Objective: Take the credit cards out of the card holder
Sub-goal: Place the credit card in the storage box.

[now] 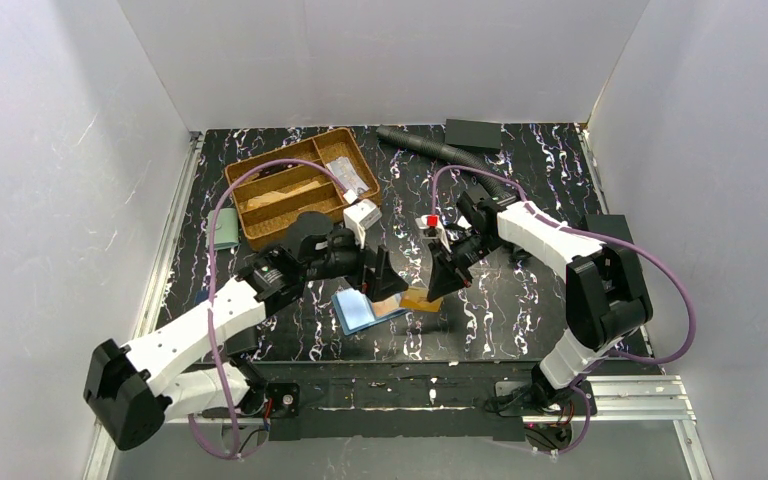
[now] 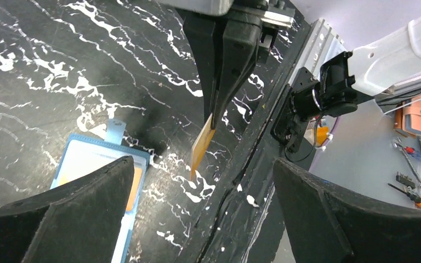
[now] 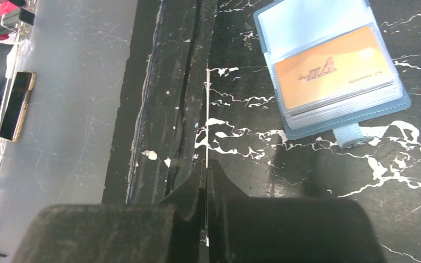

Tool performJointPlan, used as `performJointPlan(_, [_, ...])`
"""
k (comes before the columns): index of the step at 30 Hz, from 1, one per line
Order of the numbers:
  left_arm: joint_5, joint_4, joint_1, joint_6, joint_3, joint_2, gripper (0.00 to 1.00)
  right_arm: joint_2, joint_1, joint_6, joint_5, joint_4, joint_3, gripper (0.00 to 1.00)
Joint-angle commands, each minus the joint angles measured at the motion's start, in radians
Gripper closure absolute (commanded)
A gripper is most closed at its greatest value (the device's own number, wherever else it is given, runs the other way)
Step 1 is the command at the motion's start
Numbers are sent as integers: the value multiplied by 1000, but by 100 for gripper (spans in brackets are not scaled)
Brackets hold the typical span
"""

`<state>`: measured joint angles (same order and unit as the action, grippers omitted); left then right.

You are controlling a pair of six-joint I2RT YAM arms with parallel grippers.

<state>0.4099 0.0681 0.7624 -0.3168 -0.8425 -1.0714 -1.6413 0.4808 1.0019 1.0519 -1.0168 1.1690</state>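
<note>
The teal card holder (image 1: 358, 311) lies open on the black marbled table, with an orange card (image 3: 334, 74) in its top slot and its side tab (image 3: 353, 136) at the right edge. It also shows in the left wrist view (image 2: 90, 159). My right gripper (image 1: 448, 281) is shut on a second orange credit card (image 1: 422, 298), held on edge well above the table, right of the holder. That card appears edge-on in the right wrist view (image 3: 206, 115) and slanted in the left wrist view (image 2: 202, 147). My left gripper (image 1: 380, 276) is open and empty above the holder's right side.
A wooden compartment tray (image 1: 300, 185) stands at the back left. A black corrugated hose (image 1: 440, 152) and a dark flat box (image 1: 472, 132) lie at the back. A pale green pouch (image 1: 225, 232) lies at the left edge. The table's front edge (image 3: 170, 109) is close.
</note>
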Motion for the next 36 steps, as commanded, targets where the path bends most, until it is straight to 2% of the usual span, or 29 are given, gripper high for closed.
performJointPlan(1, [89,-127,-4,-5,-3,-61,5,-8,2,129,45,-115,37,99])
performJointPlan(5, [148,-126,-4,7,-25,-147,8,-38,2,199,56,-191,61,99])
performJointPlan(8, [183,-134,-4,2,-25,-198,14,-52,2,234,64,-230,72,99])
performJointPlan(16, [290,-206,-4,-58,-2,-282,39,-66,2,230,72,-233,78,99])
performJointPlan(20, [319,-242,-1,-87,15,-304,48,-74,2,230,76,-238,81,99])
performJointPlan(24, [329,-261,2,-96,34,-312,61,-80,1,231,83,-241,84,99])
performJointPlan(29, [336,-274,6,-100,59,-325,61,-85,1,233,89,-246,84,99])
performJointPlan(30, [337,-277,7,-100,63,-325,65,-87,1,233,91,-245,84,99])
performJointPlan(32, [333,-283,6,-101,69,-321,79,-91,1,234,91,-245,81,99])
performJointPlan(34, [332,-290,6,-98,71,-316,100,-98,1,236,91,-245,80,99])
performJointPlan(35, [325,-292,7,-97,73,-312,100,-101,1,237,88,-246,79,99])
performJointPlan(36, [313,-293,7,-94,77,-306,100,-104,1,237,87,-246,78,87])
